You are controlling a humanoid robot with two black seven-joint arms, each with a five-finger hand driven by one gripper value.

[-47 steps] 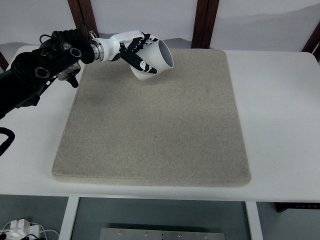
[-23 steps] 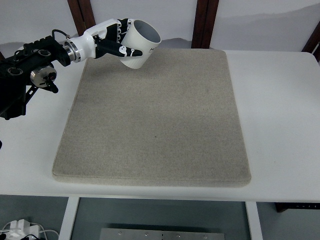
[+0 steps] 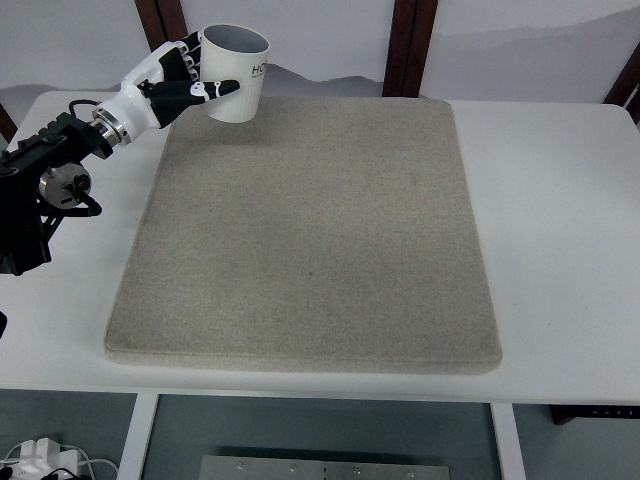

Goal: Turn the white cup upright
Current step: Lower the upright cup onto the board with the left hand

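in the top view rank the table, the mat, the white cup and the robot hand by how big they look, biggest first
1. table
2. mat
3. white cup and left robot hand: they look about alike, and both are raised towards the camera, so no firm order between them.

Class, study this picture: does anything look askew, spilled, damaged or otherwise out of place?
Nothing stands out. The left hand grips the white cup, mouth up, near the mat's far left corner. The mat lies flat on the white table, and no spill or damage shows.
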